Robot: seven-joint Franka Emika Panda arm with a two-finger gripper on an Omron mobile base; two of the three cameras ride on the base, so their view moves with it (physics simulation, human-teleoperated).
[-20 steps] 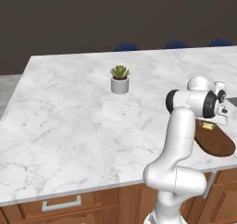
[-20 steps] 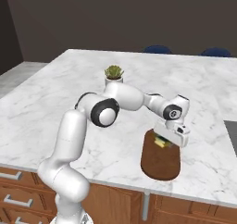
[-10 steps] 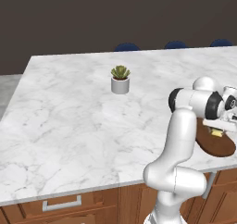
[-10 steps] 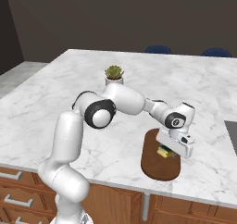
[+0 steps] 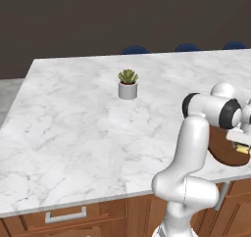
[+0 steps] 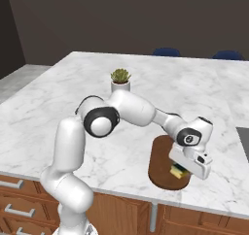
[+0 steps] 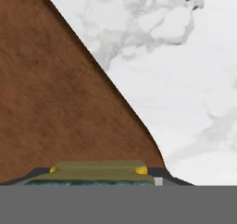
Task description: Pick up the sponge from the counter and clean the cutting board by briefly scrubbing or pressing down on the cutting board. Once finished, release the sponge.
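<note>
- Three views, all taking the cutting board as the landmark. From the left base camera, the board lies at the counter's near edge, well apart from a potted plant. The arm folds sharply down so the gripper can bear on the board.
- Right base camera: the sponge sits on the board's near end, clamped between the fingers, apparently held low to scrub. The wrist points downward.
- Hand camera: the sponge's top edge shows between the closed fingertips, with brown board just beyond.
</note>
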